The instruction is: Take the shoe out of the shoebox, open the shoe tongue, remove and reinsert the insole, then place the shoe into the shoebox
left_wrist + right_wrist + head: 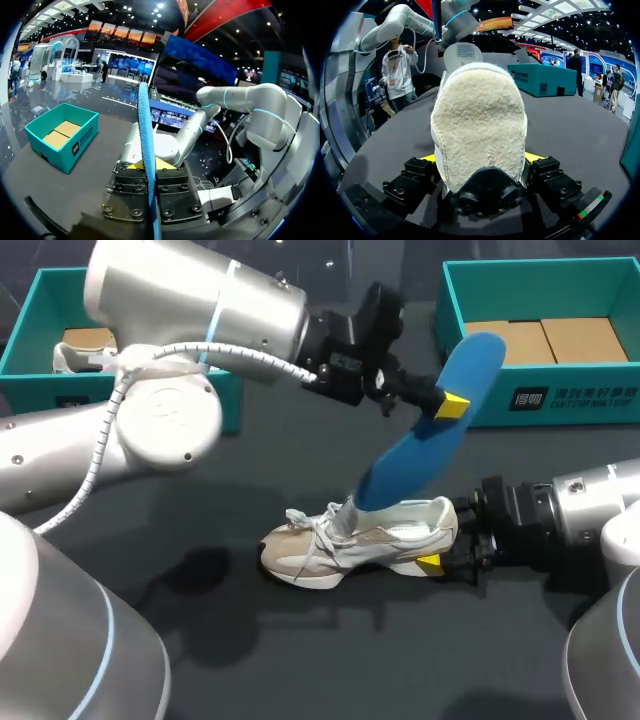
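Probably light and bendy, the blue insole [425, 440] is pinched near its upper end by the left gripper [450, 405], lower end dipping into the shoe [350, 540] mid-table; the right gripper [438, 545] clamps the soft, padded heel, a sensible steadying hold
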`<move>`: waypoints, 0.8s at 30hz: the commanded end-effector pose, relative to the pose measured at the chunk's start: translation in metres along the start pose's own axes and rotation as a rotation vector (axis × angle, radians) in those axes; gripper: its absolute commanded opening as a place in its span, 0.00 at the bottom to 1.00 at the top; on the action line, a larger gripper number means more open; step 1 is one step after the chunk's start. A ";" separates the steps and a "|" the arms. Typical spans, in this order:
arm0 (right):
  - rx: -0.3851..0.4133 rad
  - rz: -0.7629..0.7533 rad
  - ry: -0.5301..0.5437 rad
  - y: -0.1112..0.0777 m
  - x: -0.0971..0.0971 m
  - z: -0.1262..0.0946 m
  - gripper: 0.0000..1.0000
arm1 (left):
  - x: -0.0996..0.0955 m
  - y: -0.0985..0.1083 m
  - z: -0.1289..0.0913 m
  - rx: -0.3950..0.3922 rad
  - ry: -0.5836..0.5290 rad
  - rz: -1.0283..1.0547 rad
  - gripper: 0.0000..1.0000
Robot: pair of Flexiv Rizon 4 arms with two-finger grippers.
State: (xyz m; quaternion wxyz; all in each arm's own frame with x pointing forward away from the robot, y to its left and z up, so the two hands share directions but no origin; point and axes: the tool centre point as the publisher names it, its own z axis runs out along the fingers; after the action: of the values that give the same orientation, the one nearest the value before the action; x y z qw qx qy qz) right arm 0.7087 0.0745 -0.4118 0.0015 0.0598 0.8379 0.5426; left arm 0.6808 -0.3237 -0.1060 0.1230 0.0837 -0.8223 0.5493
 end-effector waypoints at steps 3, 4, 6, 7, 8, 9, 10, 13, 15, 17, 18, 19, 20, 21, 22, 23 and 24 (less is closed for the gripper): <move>0.005 0.001 -0.001 0.000 0.001 0.001 0.00 | 0.008 0.004 -0.010 0.113 0.006 -0.043 0.00; 0.005 0.001 -0.001 0.000 0.001 0.001 0.00 | 0.011 0.002 -0.012 0.139 0.006 -0.052 0.00; 0.005 0.001 -0.001 0.000 0.001 0.001 0.00 | 0.016 -0.003 -0.019 0.193 0.001 -0.074 0.00; 0.005 0.001 -0.001 0.000 0.001 0.001 0.00 | 0.017 -0.006 -0.024 0.220 0.007 -0.085 0.00; 0.005 0.001 -0.001 0.000 0.001 0.001 0.00 | 0.018 -0.008 -0.028 0.244 -0.007 -0.090 0.00; 0.005 0.001 -0.001 0.000 0.001 0.001 0.00 | 0.019 -0.010 -0.033 0.262 0.007 -0.108 0.00; 0.005 0.001 -0.001 0.000 0.001 0.001 0.00 | 0.020 -0.012 -0.038 0.281 0.013 -0.122 0.00; 0.005 0.001 -0.001 0.000 0.001 0.001 0.00 | 0.027 -0.014 -0.053 0.313 0.031 -0.154 0.00; 0.005 0.001 -0.001 0.000 0.001 0.001 0.00 | 0.034 -0.015 -0.068 0.330 0.051 -0.169 0.00; 0.005 0.001 -0.001 0.000 0.001 0.001 0.00 | 0.034 -0.015 -0.068 0.330 0.051 -0.169 0.00; 0.005 0.001 -0.001 0.000 0.001 0.001 0.00 | 0.034 -0.015 -0.068 0.330 0.051 -0.169 0.00; 0.005 0.001 -0.001 0.000 0.001 0.001 0.00 | 0.034 -0.015 -0.068 0.330 0.051 -0.169 0.00; 0.005 0.001 -0.001 0.000 0.001 0.001 0.00 | 0.034 -0.015 -0.068 0.330 0.051 -0.169 0.00; 0.005 0.001 -0.001 0.000 0.001 0.001 0.00 | 0.034 -0.015 -0.068 0.330 0.051 -0.169 0.00; 0.005 0.001 -0.001 0.000 0.001 0.001 0.00 | 0.034 -0.015 -0.068 0.330 0.051 -0.169 0.00; 0.005 0.001 -0.001 0.000 0.001 0.001 0.00 | 0.034 -0.015 -0.068 0.330 0.051 -0.169 0.00; 0.005 0.001 -0.001 0.000 0.001 0.001 0.00 | 0.034 -0.015 -0.068 0.330 0.051 -0.169 0.00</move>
State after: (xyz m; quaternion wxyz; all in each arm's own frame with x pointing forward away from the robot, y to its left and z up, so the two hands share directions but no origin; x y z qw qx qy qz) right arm 0.7087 0.0745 -0.4118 0.0015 0.0599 0.8379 0.5425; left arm 0.6633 -0.2756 -0.0547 0.1756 0.1568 -0.7132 0.6602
